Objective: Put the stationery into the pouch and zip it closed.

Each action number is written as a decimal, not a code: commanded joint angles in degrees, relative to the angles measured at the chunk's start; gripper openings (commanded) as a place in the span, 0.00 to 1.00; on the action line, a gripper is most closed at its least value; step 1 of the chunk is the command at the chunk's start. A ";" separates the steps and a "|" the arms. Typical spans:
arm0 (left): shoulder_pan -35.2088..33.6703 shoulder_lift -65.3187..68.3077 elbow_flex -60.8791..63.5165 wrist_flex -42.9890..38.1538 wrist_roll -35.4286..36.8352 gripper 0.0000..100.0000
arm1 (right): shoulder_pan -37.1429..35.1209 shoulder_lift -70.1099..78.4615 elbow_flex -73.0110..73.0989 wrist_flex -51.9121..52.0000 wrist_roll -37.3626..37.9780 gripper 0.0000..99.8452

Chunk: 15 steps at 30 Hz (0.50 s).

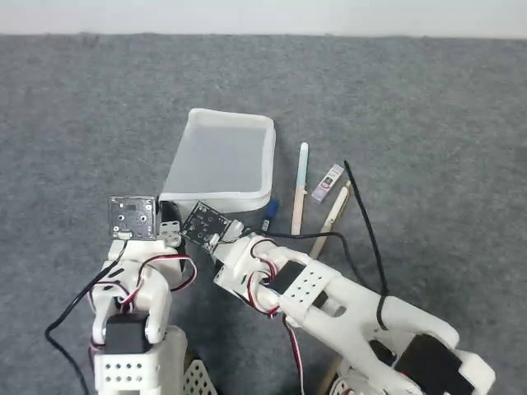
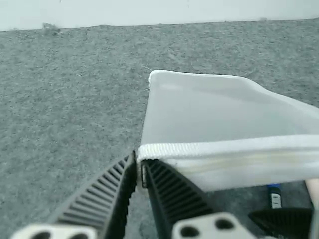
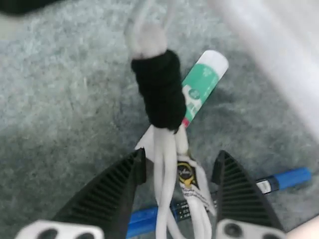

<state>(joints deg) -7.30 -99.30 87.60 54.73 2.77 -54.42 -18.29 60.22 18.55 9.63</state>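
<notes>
The white mesh pouch (image 1: 222, 160) lies mid-table, its mouth edge toward the arms. My left gripper (image 2: 140, 167) is shut on the near corner of the pouch's (image 2: 219, 119) zipper edge. My right gripper (image 3: 180, 157) is open, its jaws on either side of a bundle of white cords (image 3: 167, 199) tied with a black band (image 3: 160, 89). A green and white glue stick (image 3: 202, 82) and a blue pen (image 3: 284, 179) lie on the carpet under it. Right of the pouch lie a pale pen (image 1: 300, 188), a small eraser (image 1: 327, 183) and a wooden pencil (image 1: 331, 216).
Grey carpet covers the table. A black cable (image 1: 366, 222) runs from the right arm across the carpet past the pencil. The pouch's blurred edge (image 3: 279, 45) crosses the corner of the right wrist view. Open carpet lies left of and beyond the pouch.
</notes>
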 commanded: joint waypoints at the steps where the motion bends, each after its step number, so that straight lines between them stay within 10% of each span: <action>1: -0.26 -0.79 -4.26 -0.09 1.49 0.01 | 0.75 -0.84 -2.64 -1.71 1.05 0.06; 15: -0.26 -0.79 -4.26 -0.18 1.49 0.01 | 9.80 -15.34 -12.40 26.42 1.05 0.01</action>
<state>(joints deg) -7.30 -99.30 87.60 54.73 2.77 -47.21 -26.02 51.69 40.88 9.71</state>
